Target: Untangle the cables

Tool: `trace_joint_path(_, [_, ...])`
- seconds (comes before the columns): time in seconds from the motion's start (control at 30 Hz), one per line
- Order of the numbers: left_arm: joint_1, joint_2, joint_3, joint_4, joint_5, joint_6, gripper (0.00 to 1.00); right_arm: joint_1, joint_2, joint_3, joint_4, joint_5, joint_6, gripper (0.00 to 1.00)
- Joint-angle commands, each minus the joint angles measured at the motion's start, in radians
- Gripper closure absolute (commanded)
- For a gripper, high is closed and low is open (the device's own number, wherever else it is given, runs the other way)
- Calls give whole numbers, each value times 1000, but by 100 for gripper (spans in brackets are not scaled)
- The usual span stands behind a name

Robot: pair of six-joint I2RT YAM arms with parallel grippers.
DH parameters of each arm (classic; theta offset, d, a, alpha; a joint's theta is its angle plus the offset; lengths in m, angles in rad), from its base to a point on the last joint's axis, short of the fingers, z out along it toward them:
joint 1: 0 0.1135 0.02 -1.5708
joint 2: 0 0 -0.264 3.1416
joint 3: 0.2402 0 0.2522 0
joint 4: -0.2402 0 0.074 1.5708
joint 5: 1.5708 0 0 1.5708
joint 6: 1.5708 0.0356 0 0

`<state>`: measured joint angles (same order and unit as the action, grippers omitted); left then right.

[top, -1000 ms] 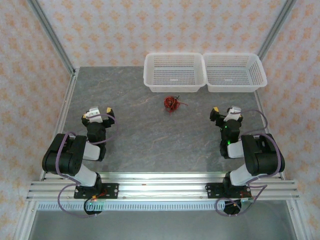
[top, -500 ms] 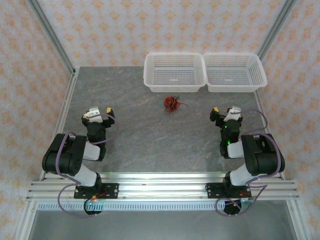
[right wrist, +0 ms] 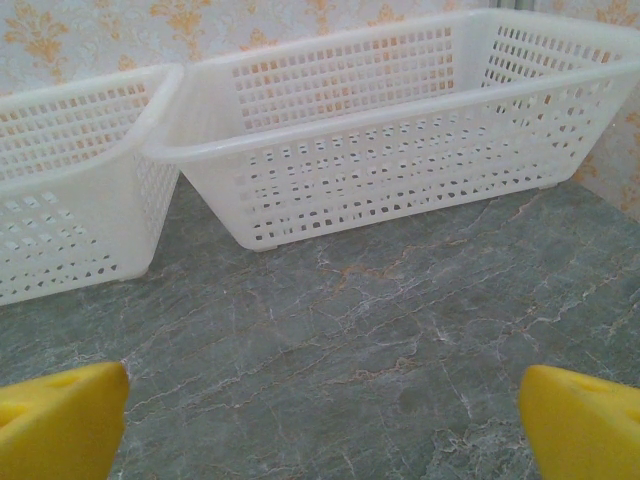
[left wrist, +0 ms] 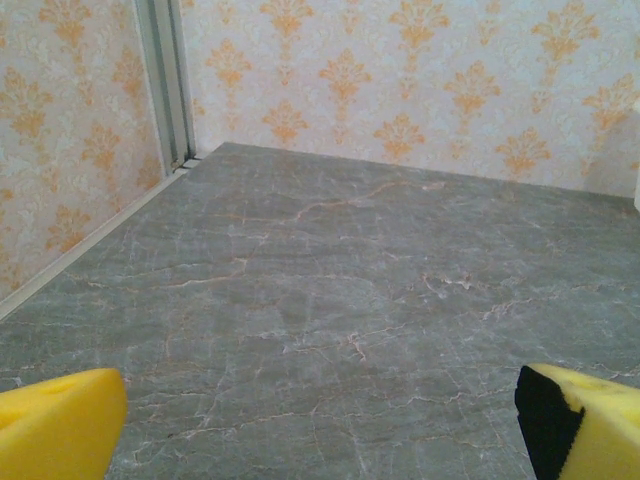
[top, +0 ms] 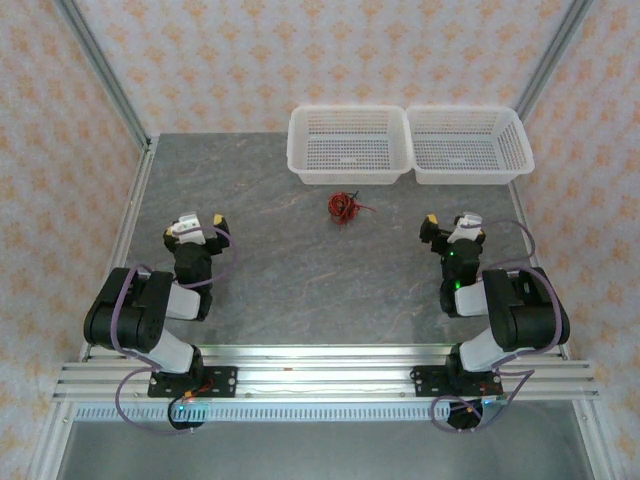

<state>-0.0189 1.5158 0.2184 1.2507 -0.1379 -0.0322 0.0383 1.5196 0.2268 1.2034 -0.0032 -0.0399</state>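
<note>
Two grippers, your left gripper and right gripper, stand spread wide, holding nothing. One small tangle of cables lies on the table farther out between them, near two white baskets, the left basket and the right basket.

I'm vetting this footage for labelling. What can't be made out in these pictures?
- cables, top view: too small to count strands or see how they knot.
- left end effector, left wrist view: fingers cut by the bottom edge.
- right end effector, right wrist view: likewise; one basket cut by the left edge.
</note>
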Motion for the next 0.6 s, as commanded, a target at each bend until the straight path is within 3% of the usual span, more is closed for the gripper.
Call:
trace_joint_path(0.0, [5, -99, 43, -102, -26, -4, 2, -3, -40, 29, -41, 37, 13, 5])
trace_joint_path(0.17, [-2, -280, 82, -330, -100, -80, 9, -2, -174, 113, -319, 86, 51, 10])
trace_joint_path(0.33, [-4, -417, 205, -647, -83, -226, 11, 9, -287, 218, -629, 51, 140, 9])
trace_joint_path(0.57, [-38, -567, 228, -852, -29, -428, 12, 150, -393, 371, -1006, 47, 205, 6])
